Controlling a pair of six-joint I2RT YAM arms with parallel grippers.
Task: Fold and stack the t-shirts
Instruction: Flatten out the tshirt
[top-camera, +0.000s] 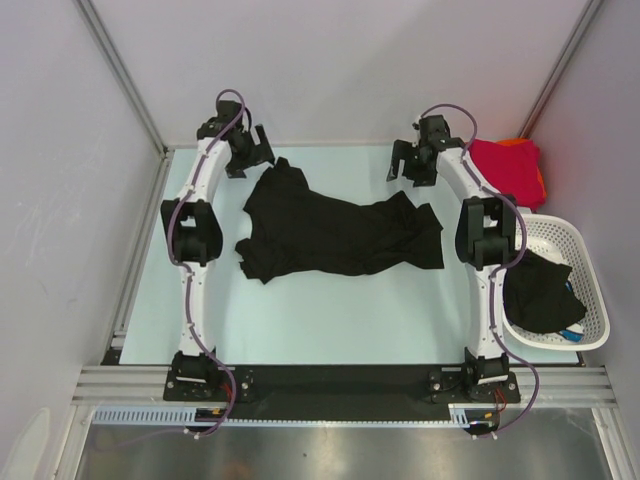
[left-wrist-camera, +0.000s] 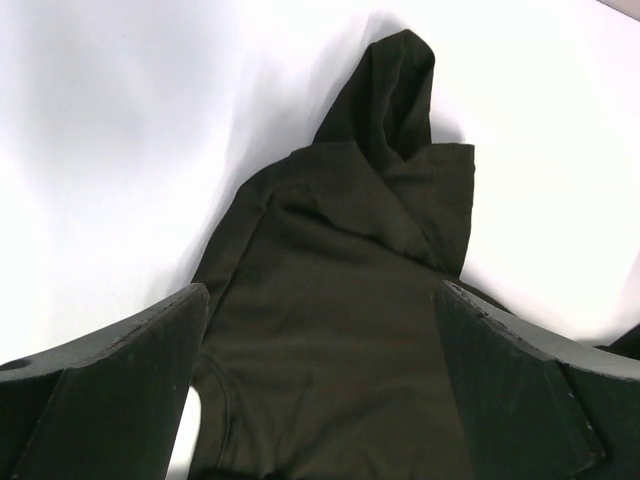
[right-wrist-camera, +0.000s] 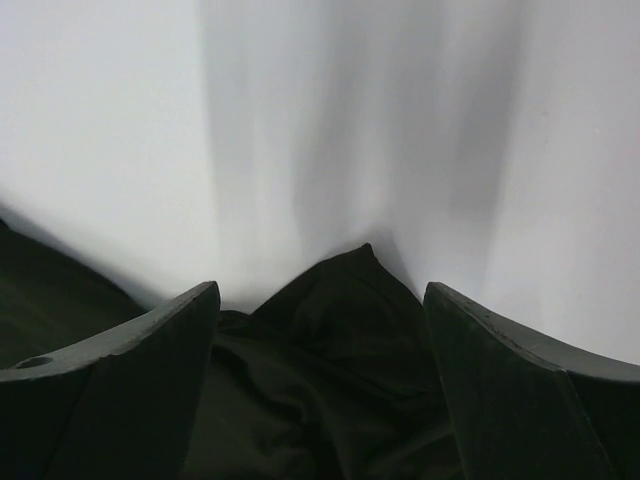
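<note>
White plastic lattice basket (top-camera: 590, 290) stands at the right edge of the pale surface (top-camera: 330, 310). A small blue item (top-camera: 572, 335), identity unclear, lies in the basket's near corner. An aluminium rail (top-camera: 570, 385) runs just nearward of the basket.

No writing, label, brand, number or sign can be read in any of the 3 views. The black t-shirt (top-camera: 335, 235) shows only plain cloth in the top and wrist views. Any marking on the white basket (top-camera: 592, 300) is too small to tell.
</note>
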